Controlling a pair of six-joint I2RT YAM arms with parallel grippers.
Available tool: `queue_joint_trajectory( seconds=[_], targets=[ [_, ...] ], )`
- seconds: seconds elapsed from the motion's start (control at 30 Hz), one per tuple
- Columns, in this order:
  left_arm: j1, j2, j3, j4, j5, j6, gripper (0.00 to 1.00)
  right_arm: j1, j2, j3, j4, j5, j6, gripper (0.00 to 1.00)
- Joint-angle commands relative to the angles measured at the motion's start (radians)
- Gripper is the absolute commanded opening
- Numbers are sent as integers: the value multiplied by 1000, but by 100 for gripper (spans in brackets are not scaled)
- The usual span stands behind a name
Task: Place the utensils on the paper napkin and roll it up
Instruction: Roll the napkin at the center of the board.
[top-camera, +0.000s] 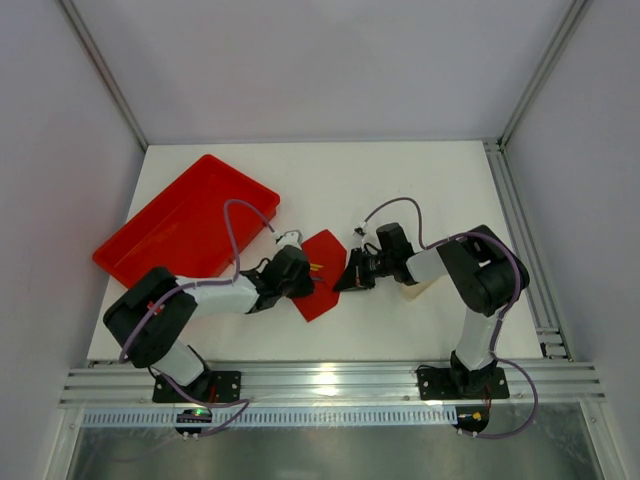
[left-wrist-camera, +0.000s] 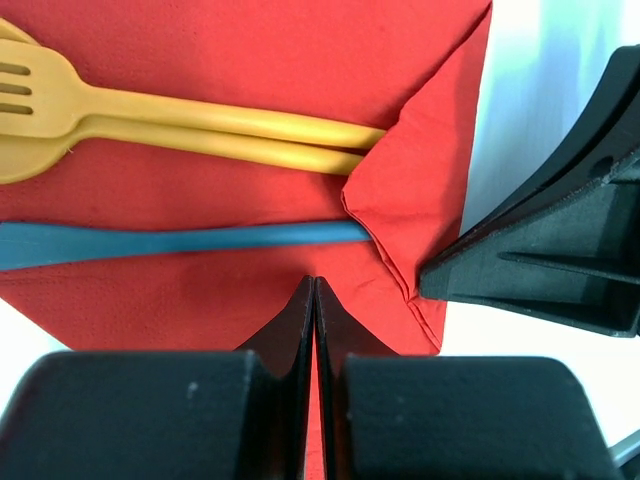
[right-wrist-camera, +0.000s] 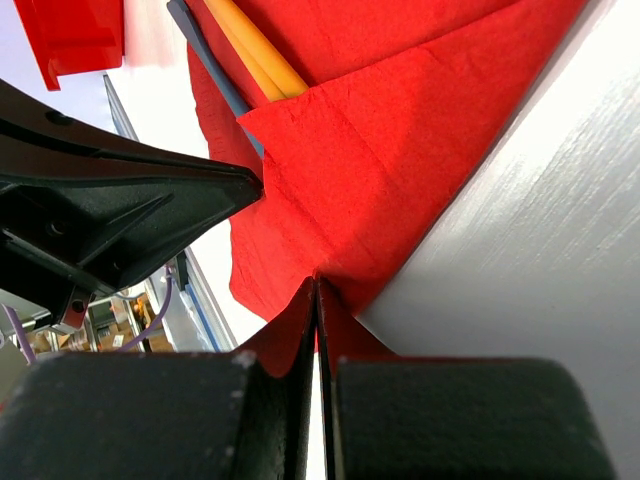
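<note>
The paper napkin (left-wrist-camera: 250, 60) is plain red, unpatterned, a shade duller than the glossy red tray (top-camera: 185, 220). Two utensils (left-wrist-camera: 220, 125) are mustard-tan, a third utensil (left-wrist-camera: 180, 242) teal blue. The left hand (left-wrist-camera: 315, 285) and right hand (right-wrist-camera: 317, 285) are matte black, the worktop (top-camera: 400, 180) white, the cables (top-camera: 235, 225) purple.

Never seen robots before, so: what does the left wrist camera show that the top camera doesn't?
Only the left wrist view shows the slotted tines of a yellow plastic fork, a slim blue plastic utensil handle, and a folded flap covering their ends. Only the top view shows the large red plastic tray. Both show the thin red paper napkin carrying them.
</note>
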Motion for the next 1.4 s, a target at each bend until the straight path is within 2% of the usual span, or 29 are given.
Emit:
queue_joint_trajectory(
  seconds=[0.0, 1.37],
  targets=[
    [-4, 11, 46, 40, -41, 6, 0, -2, 15, 2, 1, 53, -32, 4],
    [8, 89, 137, -6, -79, 54, 0, -1, 11, 7, -26, 60, -47, 4]
  ],
)
